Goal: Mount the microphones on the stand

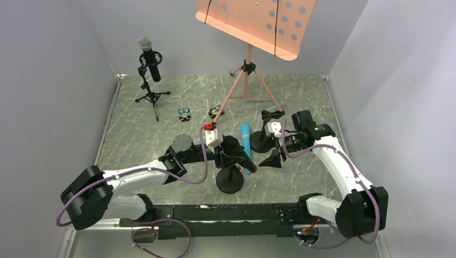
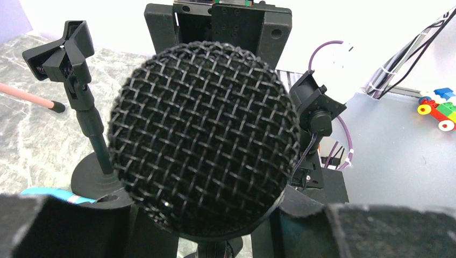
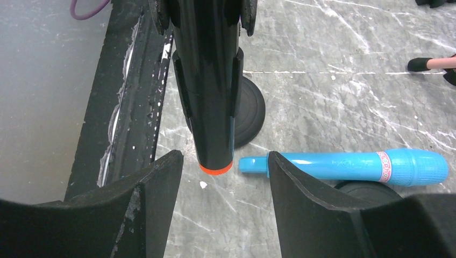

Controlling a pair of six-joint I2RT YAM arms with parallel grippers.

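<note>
A black microphone [image 1: 244, 160] with an orange end cap [image 3: 216, 169] sits in the clip of a round-based stand [image 1: 229, 183]. Its mesh head [image 2: 204, 134] fills the left wrist view. My left gripper [image 1: 236, 153] is shut on its body. My right gripper [image 1: 270, 150] is open, its fingertips [image 3: 172, 161] either side of the orange cap without touching it. A turquoise microphone [image 1: 246, 142] lies on the table beside it, and also shows in the right wrist view [image 3: 344, 165]. A second round-based stand [image 1: 262, 145] has an empty clip [image 2: 70, 48]. A silver-headed microphone [image 1: 150, 59] sits on a tripod stand at the back left.
A pink music stand [image 1: 253, 21] on a tripod [image 1: 247, 80] stands at the back centre. Two small owl figurines [image 1: 184, 113] [image 1: 216, 112] lie near it. A black rail [image 1: 215, 212] runs along the near table edge. Grey walls close in both sides.
</note>
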